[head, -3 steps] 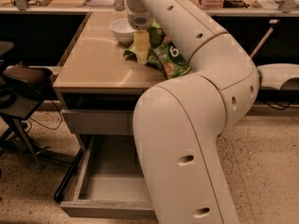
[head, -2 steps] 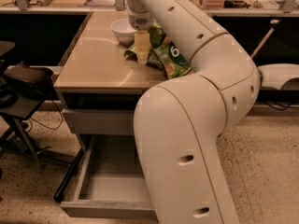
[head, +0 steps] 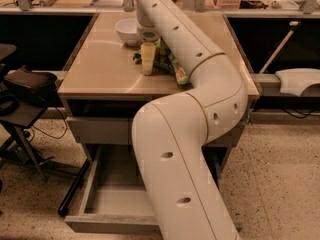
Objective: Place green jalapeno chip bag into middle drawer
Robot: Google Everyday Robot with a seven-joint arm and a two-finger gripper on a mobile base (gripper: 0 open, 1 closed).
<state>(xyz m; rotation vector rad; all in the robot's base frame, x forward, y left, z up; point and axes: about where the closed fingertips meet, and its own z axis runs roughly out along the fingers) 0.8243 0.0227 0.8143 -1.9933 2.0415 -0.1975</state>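
since the green jalapeno chip bag (head: 169, 62) looks light, crinkly and slippery, pinch its edge; the gripper (head: 147, 59) hangs beside it, spread or not i cannot tell

Built as a thick cream-white tubular plastic arm (head: 200, 134), smooth and faintly glossy, in rounded segments. Fattest in the near segment, bulbous at the elbow, slimmer along the far segment. Ringed by thin dark seam lines (head: 212, 58) where the segments meet. Dotted with small dark oval holes (head: 166, 155): two on the near segment, two on the elbow, a row along the slim part. Capped at the wrist by a short rounded grey-white collar (head: 148, 34). Ends in a narrow pale-yellow gripper (head: 147, 66), low over the tan wooden tabletop (head: 100, 69).
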